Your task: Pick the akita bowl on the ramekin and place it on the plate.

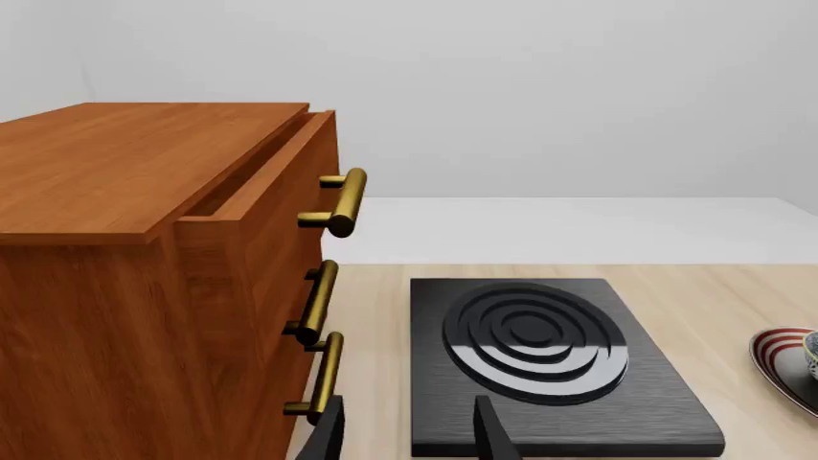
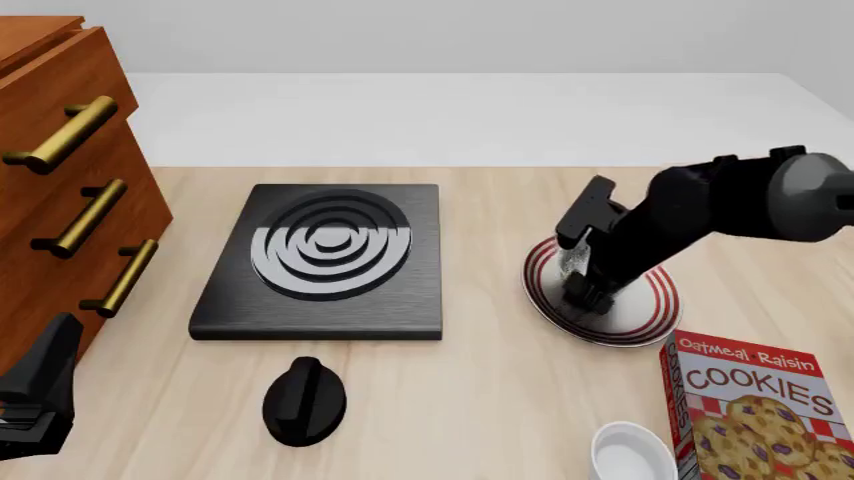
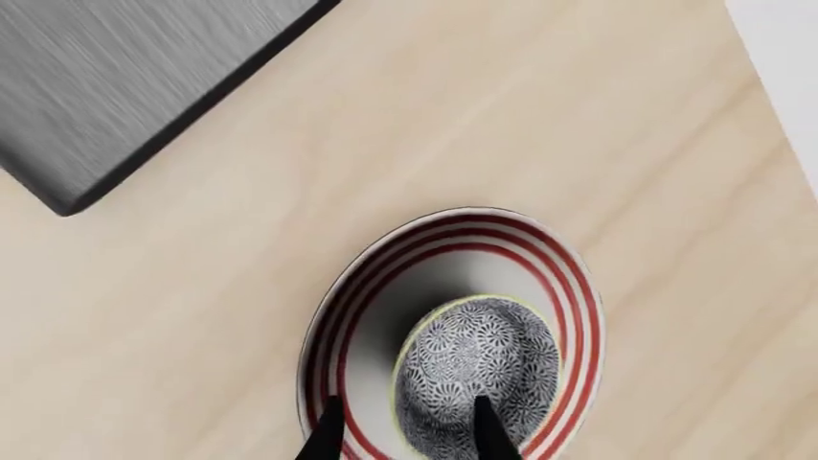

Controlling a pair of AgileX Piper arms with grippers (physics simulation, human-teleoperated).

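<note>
The akita bowl [image 3: 480, 369], finely speckled grey and white, sits upright on the plate [image 3: 371, 316], a white plate with red rings. My right gripper [image 3: 409, 436] hangs just above, open. One fingertip is over the bowl's inside and the other is outside its wall, with a gap showing. In the front view the right gripper [image 2: 591, 295] and its arm hide the bowl on the plate [image 2: 650, 318]. The white ramekin [image 2: 633, 455] stands empty near the table's front edge. My left gripper [image 1: 409, 439] is open and holds nothing; it also shows at the front left [image 2: 40, 395].
A black stove burner plate [image 2: 327, 255] lies mid-table with a black knob [image 2: 304, 400] in front of it. A wooden drawer cabinet [image 2: 67, 200] with brass handles stands at the left. A cookies box [image 2: 754, 410] stands at the front right, next to the ramekin.
</note>
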